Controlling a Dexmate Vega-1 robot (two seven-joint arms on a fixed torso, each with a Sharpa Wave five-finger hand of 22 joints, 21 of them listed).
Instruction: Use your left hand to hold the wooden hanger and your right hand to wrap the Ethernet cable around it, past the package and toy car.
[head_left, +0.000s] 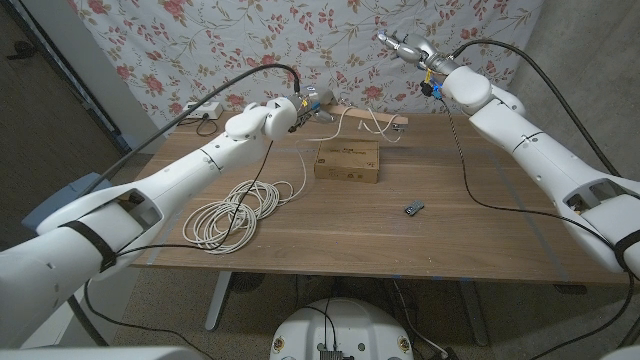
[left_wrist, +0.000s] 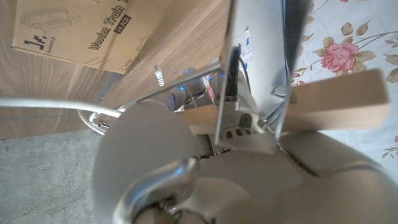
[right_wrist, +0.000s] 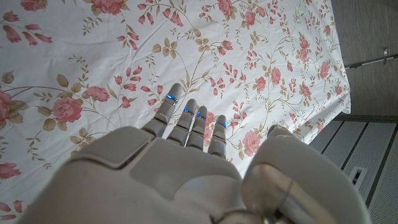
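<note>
The wooden hanger (head_left: 372, 119) is at the table's far edge, and my left hand (head_left: 311, 101) grips its left end; its pale wood (left_wrist: 339, 102) also shows in the left wrist view past my left hand (left_wrist: 205, 171). The white Ethernet cable (head_left: 236, 211) lies coiled at the front left, with a strand running up to the hanger and looping over it. Just in front of the hanger sits the cardboard package (head_left: 347, 160), printed side up (left_wrist: 68, 31). A small dark toy car (head_left: 414, 208) sits to the right of it. My right hand (head_left: 402, 45) is raised high before the flowered curtain, its fingers (right_wrist: 186, 121) straight and holding nothing.
A white power strip (head_left: 205, 110) lies at the table's back left corner. Black cables hang from both arms, one (head_left: 462, 150) drooping onto the right half of the table. The flowered curtain (head_left: 250, 40) hangs close behind the table.
</note>
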